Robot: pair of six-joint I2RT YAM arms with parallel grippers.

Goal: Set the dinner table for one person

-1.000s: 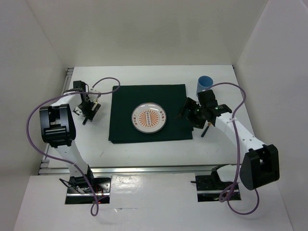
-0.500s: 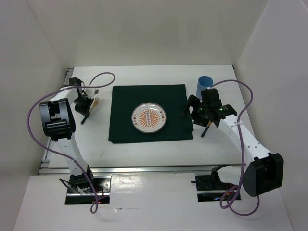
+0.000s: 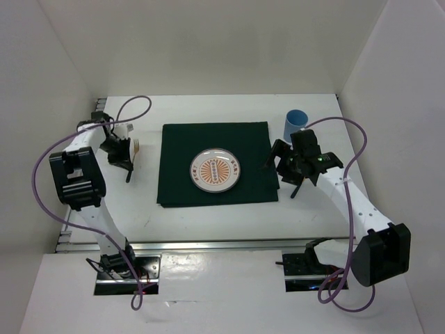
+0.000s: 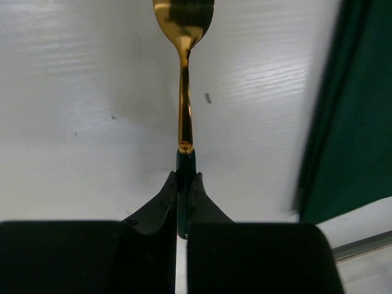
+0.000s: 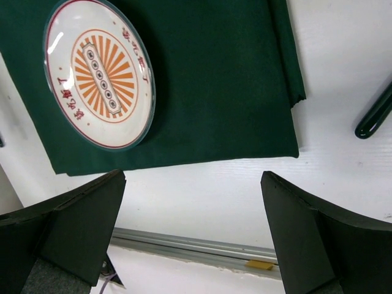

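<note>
Left wrist view: left end effector (image 4: 184,184) is clamped on the dark green handle of a gold utensil (image 4: 184,116), over the big flat white tabletop (image 3: 222,108), just left of the dark green cloth placemat (image 3: 181,188). Right end effector (image 5: 191,177) gapes empty. Cutlery-placing step, I'd say; next: lower it parallel to the mat, let go.

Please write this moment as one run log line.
left gripper: shut on gold utensil | right gripper: open, empty | plate: on green mat | blue cup: upright
</note>
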